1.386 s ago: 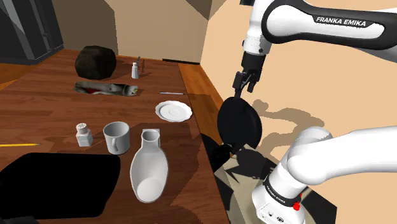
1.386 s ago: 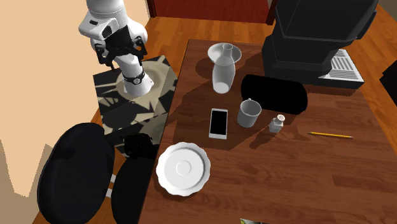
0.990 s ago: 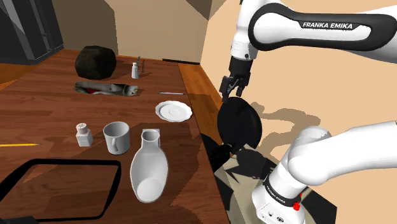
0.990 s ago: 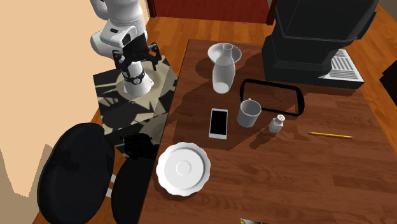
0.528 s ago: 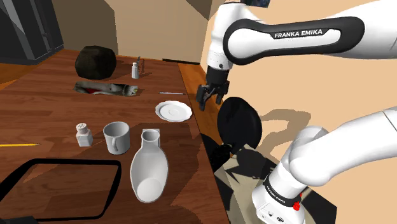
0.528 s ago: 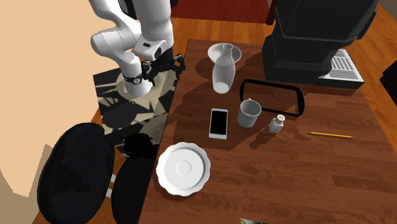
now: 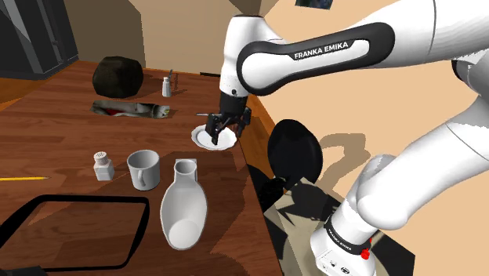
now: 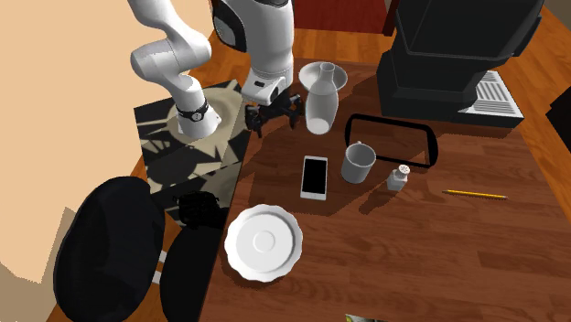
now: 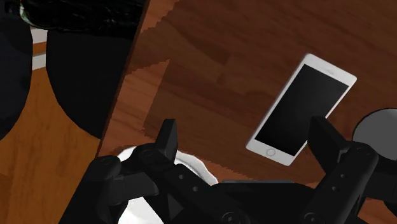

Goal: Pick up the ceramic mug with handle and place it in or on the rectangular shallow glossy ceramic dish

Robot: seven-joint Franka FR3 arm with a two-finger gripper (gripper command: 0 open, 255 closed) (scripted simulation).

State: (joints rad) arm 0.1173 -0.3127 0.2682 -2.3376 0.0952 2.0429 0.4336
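1. So: gripper (image 8: 273,114) over table (image 8: 439,238) edge, jaws wide apart, holding nothing.
2. Mug (image 8: 359,163) upright, well off toward 2nd ext view's right & a bit lower; phone (image 8: 315,177) lies flat between.
3. Dish (image 8: 389,116), black-rimmed, sits just beyond mug, so short carry.
4. Watch white vase (image 8: 321,99) just beside gripper; shaker (image 8: 397,177) near mug's far side.

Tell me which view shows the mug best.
The shoulder view: the mug stands whole, side and mouth clear. The second exterior view shows it from above. The wrist view catches a grey curve beyond the phone, possibly its rim.
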